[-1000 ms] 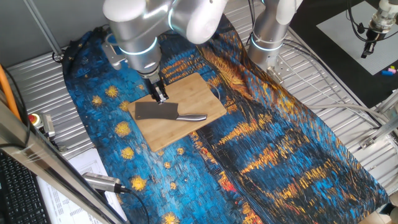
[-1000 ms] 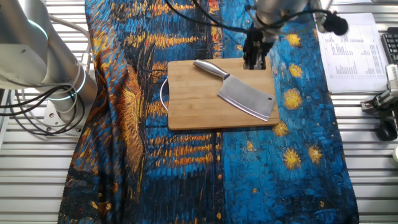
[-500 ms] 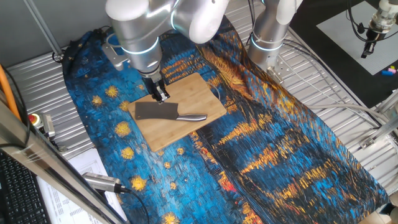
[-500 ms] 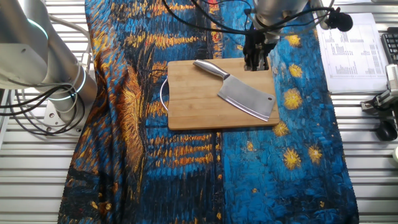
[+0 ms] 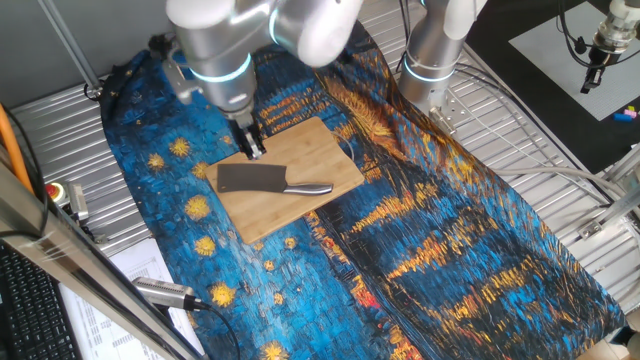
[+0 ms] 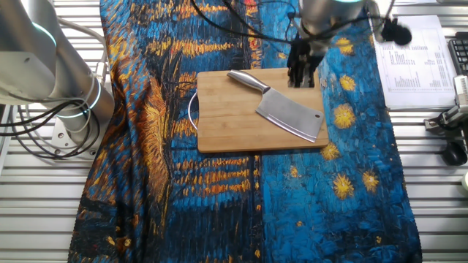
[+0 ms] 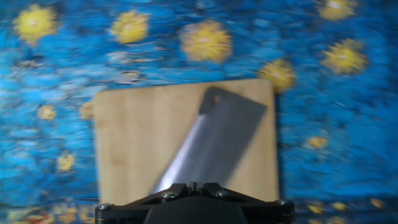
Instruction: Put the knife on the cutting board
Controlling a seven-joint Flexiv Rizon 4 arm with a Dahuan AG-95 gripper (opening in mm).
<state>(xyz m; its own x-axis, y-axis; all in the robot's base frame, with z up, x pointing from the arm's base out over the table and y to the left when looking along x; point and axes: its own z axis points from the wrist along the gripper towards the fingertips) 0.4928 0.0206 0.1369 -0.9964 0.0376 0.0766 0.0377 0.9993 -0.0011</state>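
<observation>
**Knife position and gripper status**

In the 2 fixed views we see the whole knife (image 6: 281, 102) lying flat on the cutting board (image 6: 227, 124), blade toward 1 corner and handle crossing the board. The hand view, blurred, shows only the blade (image 7: 214, 140) and the board (image 7: 130, 137); the handle is hidden behind the gripper body.

We see the gripper (image 5: 254, 152) raised over the board's edge, apart from the knife and holding nothing. Its fingers are closed.

The board rests on a blue and orange painted-pattern cloth (image 5: 450, 230) covering a slatted metal table (image 5: 530, 130). A printed paper sheet (image 6: 409, 62) lies beside the cloth.
</observation>
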